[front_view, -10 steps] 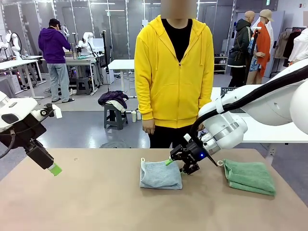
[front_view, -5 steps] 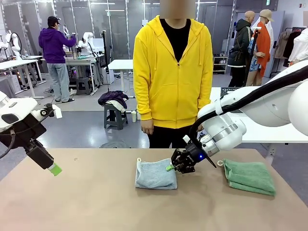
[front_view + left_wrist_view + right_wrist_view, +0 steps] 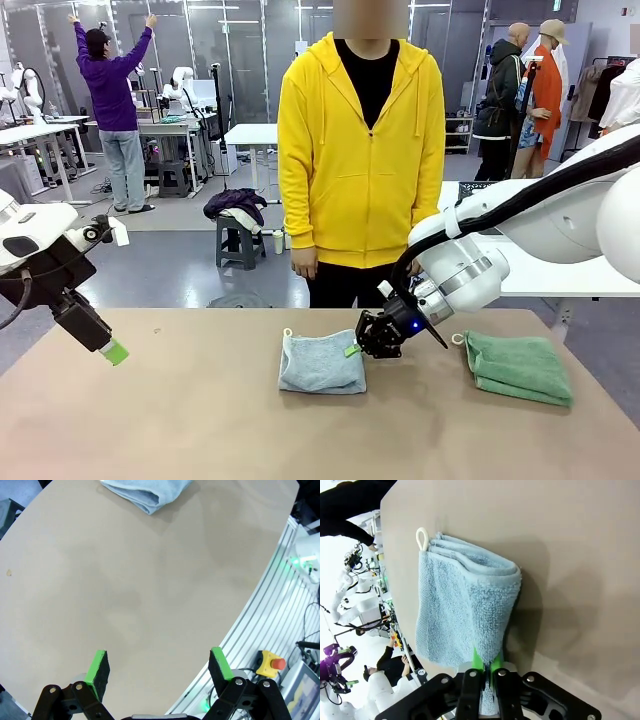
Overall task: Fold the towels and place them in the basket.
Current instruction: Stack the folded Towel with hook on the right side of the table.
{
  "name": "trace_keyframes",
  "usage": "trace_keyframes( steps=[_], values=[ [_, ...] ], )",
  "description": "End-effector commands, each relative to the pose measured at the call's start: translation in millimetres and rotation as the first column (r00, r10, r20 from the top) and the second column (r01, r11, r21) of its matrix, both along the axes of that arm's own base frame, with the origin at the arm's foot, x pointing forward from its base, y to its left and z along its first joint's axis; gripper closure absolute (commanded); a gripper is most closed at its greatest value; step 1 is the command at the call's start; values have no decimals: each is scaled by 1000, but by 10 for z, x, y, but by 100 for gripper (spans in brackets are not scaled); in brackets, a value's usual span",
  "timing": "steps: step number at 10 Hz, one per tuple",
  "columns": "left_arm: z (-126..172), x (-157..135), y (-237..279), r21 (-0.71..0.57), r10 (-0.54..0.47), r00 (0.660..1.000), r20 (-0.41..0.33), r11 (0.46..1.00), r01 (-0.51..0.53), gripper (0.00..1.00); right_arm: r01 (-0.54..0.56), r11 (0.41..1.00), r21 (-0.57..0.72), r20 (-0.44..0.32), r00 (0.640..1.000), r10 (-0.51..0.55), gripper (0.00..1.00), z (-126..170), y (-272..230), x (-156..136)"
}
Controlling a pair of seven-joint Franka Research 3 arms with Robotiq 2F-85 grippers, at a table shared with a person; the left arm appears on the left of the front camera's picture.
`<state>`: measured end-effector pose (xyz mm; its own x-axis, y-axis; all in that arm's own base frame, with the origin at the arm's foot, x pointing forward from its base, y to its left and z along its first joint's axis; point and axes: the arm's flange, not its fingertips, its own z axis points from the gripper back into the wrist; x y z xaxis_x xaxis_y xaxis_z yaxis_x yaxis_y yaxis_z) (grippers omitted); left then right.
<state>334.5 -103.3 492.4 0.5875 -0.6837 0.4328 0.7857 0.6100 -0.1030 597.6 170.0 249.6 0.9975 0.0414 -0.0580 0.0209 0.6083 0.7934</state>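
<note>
A folded pale grey-blue towel point(image 3: 322, 362) lies in the middle of the table, its white loop point(image 3: 422, 537) at a far corner. My right gripper point(image 3: 358, 347) is at its right edge, jaws shut on the towel's edge. In the right wrist view the green pads point(image 3: 484, 662) are pinched together with the towel point(image 3: 465, 605) bunched over their tips. A folded mint green towel point(image 3: 518, 367) lies at the table's right. My left gripper point(image 3: 113, 352) hovers open over the table's left end, and its wrist view point(image 3: 159, 667) shows the grey-blue towel point(image 3: 147, 492) far off. The basket is out of view.
A person in a yellow hoodie point(image 3: 360, 150) stands at the far side of the tan table point(image 3: 200, 420), hands down. The table's near edge and aluminium rail point(image 3: 260, 610) run beside a yellow stop button box point(image 3: 272, 664).
My right gripper has closed at the grey-blue towel's right edge, and the towel has slid slightly left. The left arm has not moved.
</note>
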Motion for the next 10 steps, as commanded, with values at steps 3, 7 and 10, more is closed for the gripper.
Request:
trace_keyframes(
  steps=[3, 7, 10],
  values=[
    [-12, 1, -8, 9, 12, 1000, -3, 1000, -12, 0, 2, 1000, 1, 1, 1000, -2, 100, 4, -11, 7],
    [-12, 1, -8, 9, 12, 1000, -3, 1000, -12, 0, -54, 992, -111, 48, 997, 60, 95, 540, -275, -216],
    [-12, 1, -8, 9, 12, 1000, -3, 1000, -12, 0, -60, 989, -134, 79, 994, 71, 95, 1146, -618, -307]
  ],
)
